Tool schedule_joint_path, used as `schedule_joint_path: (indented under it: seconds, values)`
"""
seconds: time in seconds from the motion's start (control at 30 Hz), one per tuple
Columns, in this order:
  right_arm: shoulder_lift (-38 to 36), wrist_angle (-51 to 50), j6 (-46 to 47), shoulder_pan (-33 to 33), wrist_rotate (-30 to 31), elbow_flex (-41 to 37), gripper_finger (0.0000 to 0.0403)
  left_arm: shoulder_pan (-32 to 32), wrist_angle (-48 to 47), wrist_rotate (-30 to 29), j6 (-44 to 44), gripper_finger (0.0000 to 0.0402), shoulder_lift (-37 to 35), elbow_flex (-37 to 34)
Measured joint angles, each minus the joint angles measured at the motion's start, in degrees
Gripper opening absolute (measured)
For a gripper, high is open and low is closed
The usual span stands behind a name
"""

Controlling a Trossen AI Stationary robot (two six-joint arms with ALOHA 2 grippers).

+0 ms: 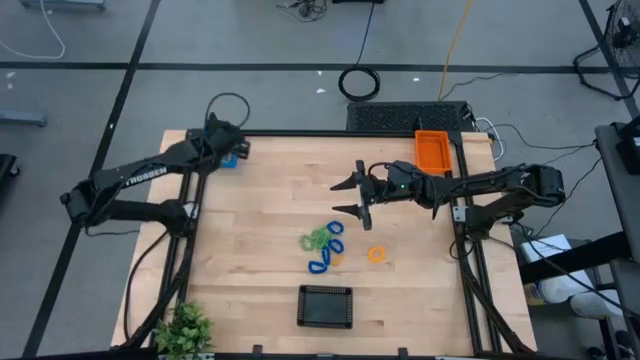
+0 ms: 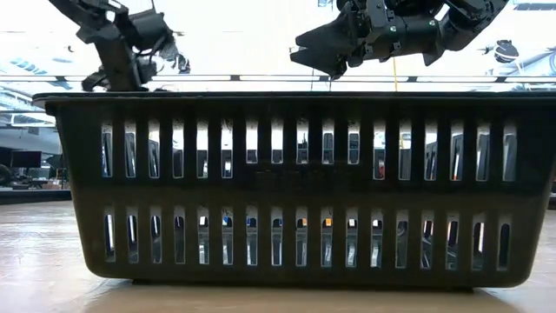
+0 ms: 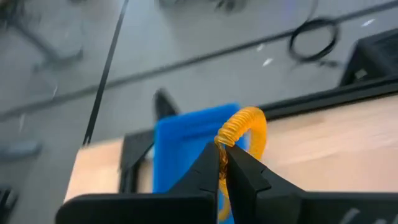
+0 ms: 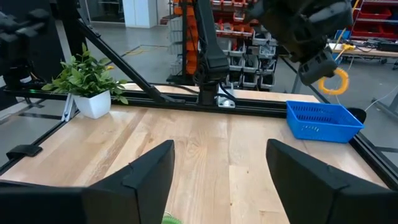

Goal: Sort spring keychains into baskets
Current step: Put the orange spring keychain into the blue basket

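Observation:
My left gripper (image 3: 222, 149) is shut on an orange-yellow spring keychain (image 3: 244, 126) above the blue basket (image 3: 186, 146) at the table's far left corner. The right wrist view shows that keychain (image 4: 336, 81) in the air over the blue basket (image 4: 323, 120). Over the table's middle, my right gripper (image 1: 352, 196) stands open and level, with nothing between its fingers. Green and blue keychains (image 1: 323, 245) lie in a loose cluster on the table, and one orange keychain (image 1: 376, 254) lies to their right. The orange basket (image 1: 433, 150) stands far right and the black basket (image 1: 325, 306) near the front edge. My left gripper pinches one end of the orange-yellow coil (image 3: 225, 138) between its two fingertips. The rest of the loop curves out past the fingertips. The fingers slant downward toward the table's far left corner. The keychain is lifted clear, above the blue basket.
A small green plant (image 1: 185, 328) in a white pot stands at the near left corner. The black basket's slotted wall (image 2: 287, 183) fills the low view. Bare wood lies between the cluster and the blue basket.

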Motion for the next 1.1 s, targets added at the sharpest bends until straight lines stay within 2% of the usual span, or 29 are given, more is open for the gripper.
schedule_joint_path:
  seconds: [0.17,0.3,0.53,0.87,1.1]
  values:
    - [0.0,0.02,0.0,0.0,-0.01,0.0,0.0238,5.51,-2.81,4.35,0.09,0.0008,0.07,0.0]
    - [0.0,0.02,0.0,0.0,0.01,0.0,0.0238,7.4,-2.9,4.81,1.7,0.0017,0.07,-0.01]
    - [0.0,0.02,0.0,0.0,0.0,0.0,0.0238,8.41,-2.88,7.6,2.27,0.0008,0.07,-0.02]
    - [0.0,0.02,1.51,0.0,-0.01,0.0,0.0238,8.43,-2.85,8.44,1.36,0.0105,0.07,-0.01]
    - [0.0,0.02,1.51,0.0,-0.01,0.0,0.0238,8.43,-2.68,8.45,2.2,0.0136,0.07,-0.02]
